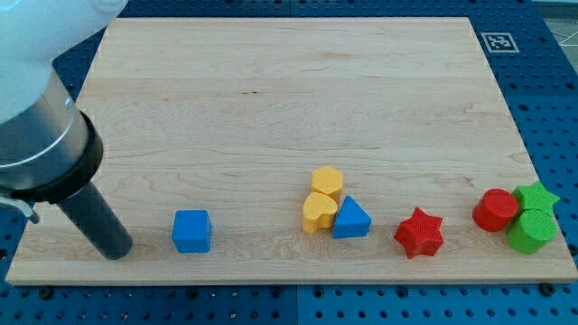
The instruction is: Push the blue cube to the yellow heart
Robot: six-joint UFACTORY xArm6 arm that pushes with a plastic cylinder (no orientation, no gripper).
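The blue cube (191, 231) sits near the board's bottom edge, left of centre. The yellow heart (319, 213) lies well to its right, touching a yellow hexagon (328, 181) above it and a blue triangle (350, 218) on its right. My tip (116, 251) rests on the board to the left of the blue cube, a short gap away and slightly lower. The rod slants up to the view's left into the arm's grey and white body.
A red star (419, 233) lies right of the blue triangle. At the right edge sit a red cylinder (495, 209), a green star (536, 194) and a green cylinder (530, 230). The wooden board (271, 99) has blue perforated table around it.
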